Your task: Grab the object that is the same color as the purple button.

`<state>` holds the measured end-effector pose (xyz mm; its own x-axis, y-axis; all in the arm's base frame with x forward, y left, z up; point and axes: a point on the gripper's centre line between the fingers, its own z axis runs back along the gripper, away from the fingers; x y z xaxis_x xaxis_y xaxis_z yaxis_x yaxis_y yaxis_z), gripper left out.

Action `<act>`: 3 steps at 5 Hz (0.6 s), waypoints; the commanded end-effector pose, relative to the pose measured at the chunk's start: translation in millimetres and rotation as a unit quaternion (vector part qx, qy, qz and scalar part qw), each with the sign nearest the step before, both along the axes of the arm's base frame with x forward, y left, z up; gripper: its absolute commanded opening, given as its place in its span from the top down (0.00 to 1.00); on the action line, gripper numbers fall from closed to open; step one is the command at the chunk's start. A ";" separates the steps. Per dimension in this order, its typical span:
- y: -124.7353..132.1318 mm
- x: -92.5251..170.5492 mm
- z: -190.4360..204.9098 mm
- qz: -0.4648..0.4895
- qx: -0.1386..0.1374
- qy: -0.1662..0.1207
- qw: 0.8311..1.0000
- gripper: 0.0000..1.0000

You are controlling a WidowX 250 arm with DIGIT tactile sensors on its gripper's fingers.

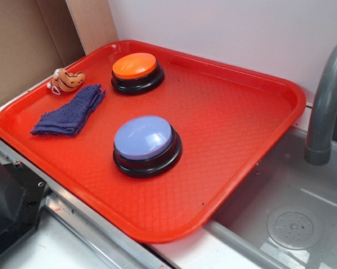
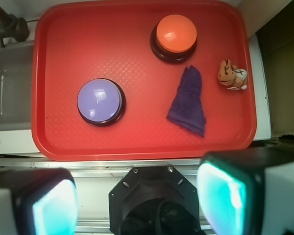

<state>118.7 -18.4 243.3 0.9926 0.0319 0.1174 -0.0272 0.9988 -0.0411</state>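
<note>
The object, a small dark blue-purple knitted cloth [image 1: 70, 111] [image 2: 188, 100], lies rumpled on the red tray [image 1: 230, 112] [image 2: 88, 44] near its left side. The purple button [image 1: 144, 140] [image 2: 100, 100], a lavender dome on a black base, sits near the tray's front middle. My gripper [image 2: 137, 200] hangs high above the robot's base, off the tray's near edge, well clear of the cloth. Its two teal pads [image 2: 220, 196] stand wide apart with nothing between them. The gripper does not show in the exterior view.
An orange dome button [image 1: 136, 70] [image 2: 175, 35] stands at the tray's back. A small orange striped plush toy [image 1: 67, 80] [image 2: 231, 74] rests beside the cloth at the tray's edge. A grey sink with a faucet [image 1: 325, 106] lies to the right. The black robot base [image 2: 159, 200] sits below the gripper.
</note>
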 end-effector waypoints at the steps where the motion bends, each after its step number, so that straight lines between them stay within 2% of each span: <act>1: 0.0 0.0 0.0 0.000 0.000 0.000 1.000 0.00; 2: 20.7 9.1 -15.6 0.028 -0.001 -0.023 0.999 0.00; 3: 31.9 16.2 -27.2 0.042 0.007 -0.028 0.999 0.00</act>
<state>131.9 9.5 211.8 0.9820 0.1031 0.1585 -0.0973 0.9943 -0.0444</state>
